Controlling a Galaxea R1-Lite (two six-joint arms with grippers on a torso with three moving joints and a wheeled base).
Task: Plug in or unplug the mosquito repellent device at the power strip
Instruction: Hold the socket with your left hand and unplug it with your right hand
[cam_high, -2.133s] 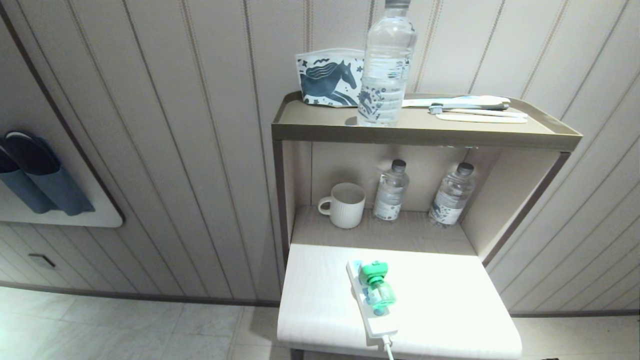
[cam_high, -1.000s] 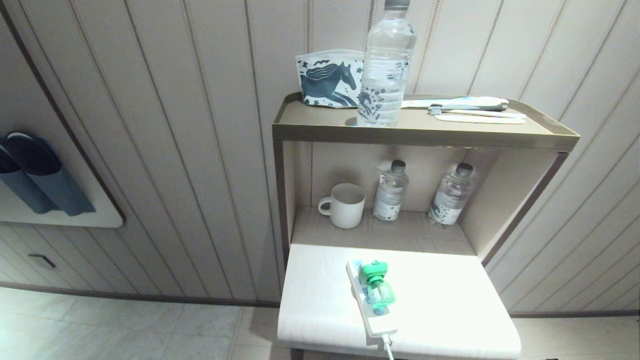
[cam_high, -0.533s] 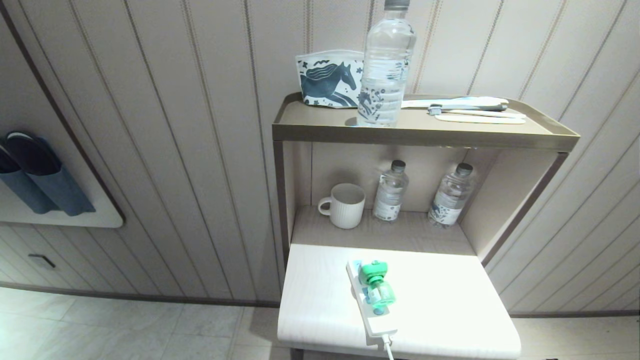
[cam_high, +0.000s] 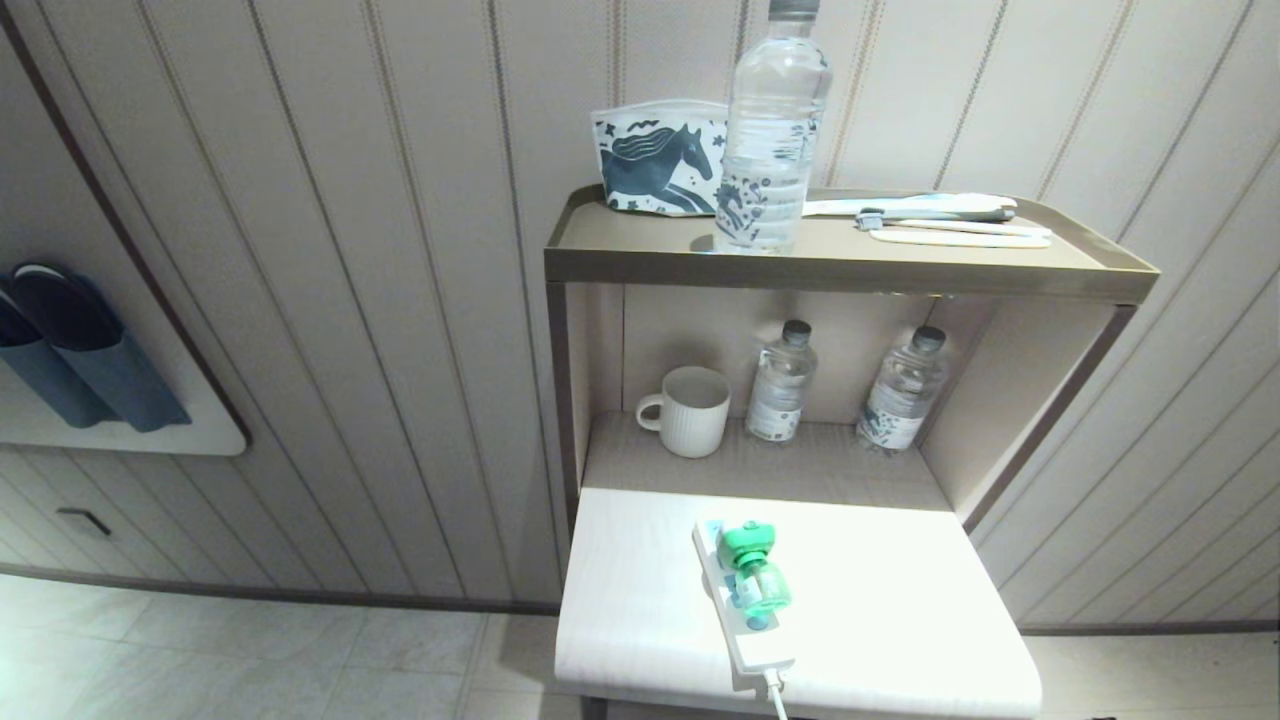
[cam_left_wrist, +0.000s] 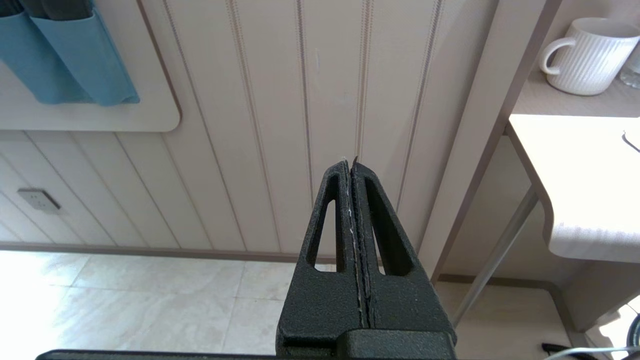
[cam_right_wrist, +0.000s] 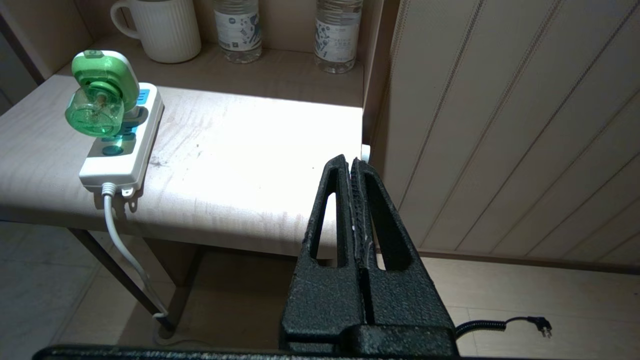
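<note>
The mosquito repellent device (cam_high: 752, 565), green head and clear green bottle, is plugged into the white power strip (cam_high: 742, 620) lying on the pale lower table top. In the right wrist view the mosquito repellent device (cam_right_wrist: 102, 95) stands up out of the power strip (cam_right_wrist: 122, 150), whose white cable (cam_right_wrist: 117, 235) hangs over the front edge. My right gripper (cam_right_wrist: 350, 162) is shut and empty, below and in front of the table's right end, well apart from the device. My left gripper (cam_left_wrist: 350, 162) is shut and empty, left of the table, facing the panelled wall. Neither arm shows in the head view.
A white mug (cam_high: 690, 410) and two small water bottles (cam_high: 780, 382) (cam_high: 905, 390) stand in the niche behind the strip. A tall bottle (cam_high: 772, 130), a horse-print pouch (cam_high: 655, 160) and toiletries sit on the top shelf (cam_high: 640, 262). A black coiled cable (cam_right_wrist: 505, 325) lies on the floor.
</note>
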